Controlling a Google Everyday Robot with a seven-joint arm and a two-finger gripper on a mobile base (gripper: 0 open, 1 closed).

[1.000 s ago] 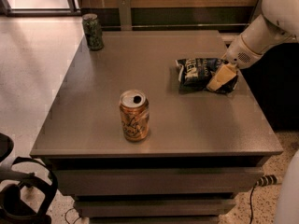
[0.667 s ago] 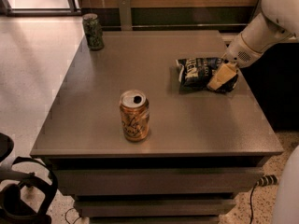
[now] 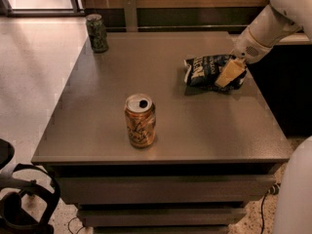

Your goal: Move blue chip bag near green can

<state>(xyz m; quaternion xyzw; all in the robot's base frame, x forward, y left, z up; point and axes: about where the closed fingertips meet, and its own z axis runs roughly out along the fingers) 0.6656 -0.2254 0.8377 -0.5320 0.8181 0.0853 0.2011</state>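
My gripper [image 3: 230, 72] sits on the blue chip bag's [image 3: 201, 70] right end. Its jaws are shut. The green can [image 3: 97, 32] is well left of the bag.

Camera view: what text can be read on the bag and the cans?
Blue chip bag: white lettering, too blurred to read.
Green can: pale markings, no readable text.
Orange can: dark pattern, nothing readable.
Gripper, on the bag's right end: no text.

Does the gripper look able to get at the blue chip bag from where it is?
Probably yes: the gripper sits right against the blue chip bag, at its end nearest the arm, and nothing stands between them.
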